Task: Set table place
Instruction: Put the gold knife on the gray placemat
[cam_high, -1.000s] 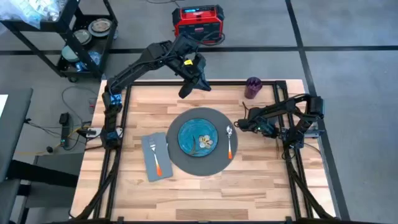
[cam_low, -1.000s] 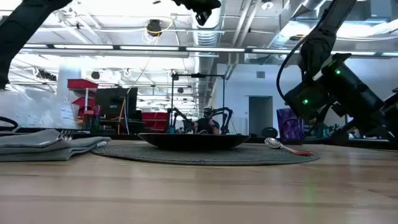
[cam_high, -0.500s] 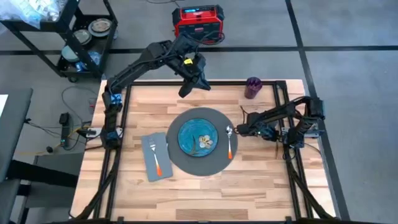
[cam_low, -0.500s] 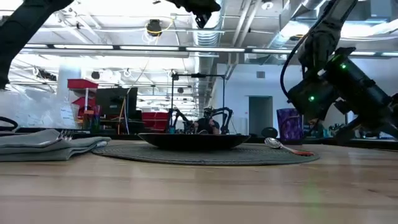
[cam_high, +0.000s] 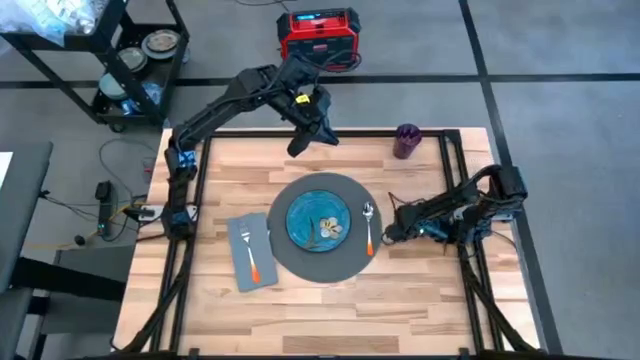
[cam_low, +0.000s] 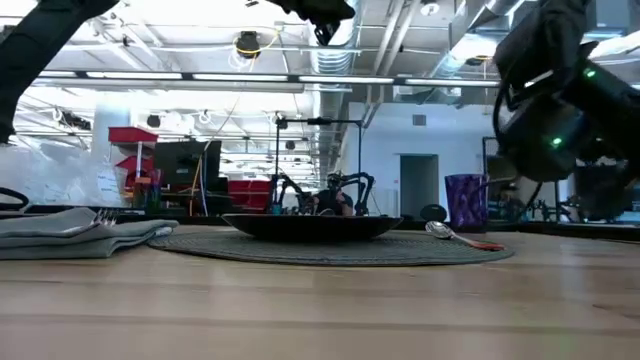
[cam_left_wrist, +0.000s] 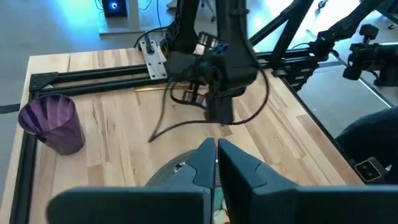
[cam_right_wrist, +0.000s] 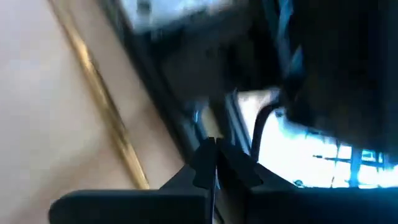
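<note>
On the wood table (cam_high: 330, 300) lies a round dark grey mat (cam_high: 322, 262) with a blue-green plate (cam_high: 318, 218) on it. An orange-handled spoon (cam_high: 369, 228) lies on the mat's right part. Left of the mat, a grey napkin (cam_high: 250, 250) carries an orange-handled fork (cam_high: 251, 258). A purple cup (cam_high: 406, 140) stands at the far right edge. My left gripper (cam_high: 297, 150) hangs shut high over the far middle. My right gripper (cam_high: 389, 233) is shut, just right of the spoon's handle and above the tabletop, touching nothing.
A black metal frame (cam_high: 455, 180) runs along the table's edges. Beyond the far edge a red device (cam_high: 318, 30) sits on the floor, and a black cart (cam_high: 130, 60) stands at the far left. Bare wood lies near the front edge.
My right gripper has swung toward the table's near edge, from beside the spoon's bowl to beside its handle, the arm folding lower at the right side. The place setting has stayed where it was.
</note>
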